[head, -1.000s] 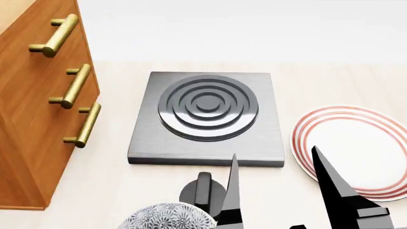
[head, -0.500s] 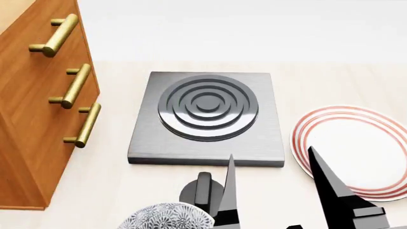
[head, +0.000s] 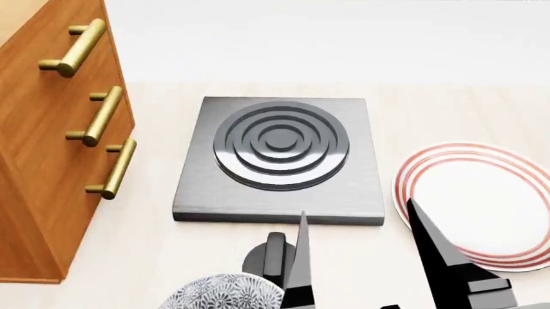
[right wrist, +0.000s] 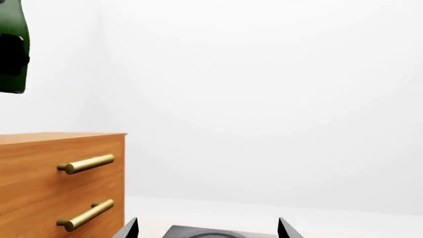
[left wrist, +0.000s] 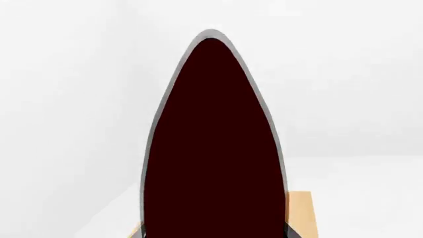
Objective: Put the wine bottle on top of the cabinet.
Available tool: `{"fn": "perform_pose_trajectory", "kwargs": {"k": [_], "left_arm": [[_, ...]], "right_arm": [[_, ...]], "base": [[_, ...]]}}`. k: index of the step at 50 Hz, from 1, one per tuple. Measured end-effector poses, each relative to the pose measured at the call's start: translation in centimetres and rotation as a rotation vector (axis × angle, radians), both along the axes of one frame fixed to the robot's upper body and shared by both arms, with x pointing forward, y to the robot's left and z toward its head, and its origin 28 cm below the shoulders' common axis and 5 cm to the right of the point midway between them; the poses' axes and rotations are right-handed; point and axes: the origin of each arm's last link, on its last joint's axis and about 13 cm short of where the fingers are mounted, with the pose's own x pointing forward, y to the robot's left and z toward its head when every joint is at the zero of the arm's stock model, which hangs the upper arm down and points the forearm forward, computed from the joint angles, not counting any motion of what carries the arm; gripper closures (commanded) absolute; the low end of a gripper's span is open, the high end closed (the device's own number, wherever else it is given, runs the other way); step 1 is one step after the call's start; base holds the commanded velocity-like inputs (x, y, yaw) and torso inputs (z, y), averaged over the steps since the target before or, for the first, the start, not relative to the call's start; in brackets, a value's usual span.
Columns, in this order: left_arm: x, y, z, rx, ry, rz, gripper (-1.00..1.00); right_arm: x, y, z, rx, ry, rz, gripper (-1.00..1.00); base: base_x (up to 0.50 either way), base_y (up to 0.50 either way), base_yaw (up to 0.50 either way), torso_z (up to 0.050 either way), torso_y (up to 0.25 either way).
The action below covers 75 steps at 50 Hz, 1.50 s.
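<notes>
The wine bottle (right wrist: 13, 79) shows in both wrist views, in the right one as a dark green body hanging in the air above the cabinet (right wrist: 39, 188), clear of its top. A black part of my left gripper (right wrist: 8, 52) clamps its side. In the left wrist view the bottle's dark oblong shape (left wrist: 211, 148) fills the middle and hides the fingers. The orange-brown cabinet (head: 51, 161) with brass handles stands at the left of the head view. My right gripper (head: 357, 209) is open and empty, low over the near edge of the stove plate (head: 279, 151).
A red-rimmed white plate (head: 481, 199) lies to the right of the stove plate. A patterned grey bowl (head: 223, 293) and a dark round knob (head: 268, 257) sit near the bottom edge. The pale tabletop (head: 154, 257) runs between cabinet and stove plate.
My right gripper's fingers have slid a little to the left in the head view, still open. Nothing else has moved.
</notes>
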Motion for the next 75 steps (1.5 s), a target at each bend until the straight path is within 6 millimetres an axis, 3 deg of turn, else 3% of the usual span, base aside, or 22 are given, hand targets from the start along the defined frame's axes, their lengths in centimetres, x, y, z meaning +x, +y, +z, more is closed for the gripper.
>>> {"fn": "perform_pose_trajectory", "kwargs": {"k": [28,75], "left_arm": [[0.7,0.4,-5.2,-0.093,0.154,0.024,1.0],[0.9,0.3,-8.4,-0.089,-0.002,0.025,1.0]], "right_arm": [[0.0,0.1,-0.1,0.0,0.004,0.007,-1.0],[0.1,0.3,-0.4,-0.003,0.015,0.02,-1.0]], "base": [[0.0,0.0,0.0,0.0,0.001],[0.0,0.0,0.0,0.0,0.0]]}}
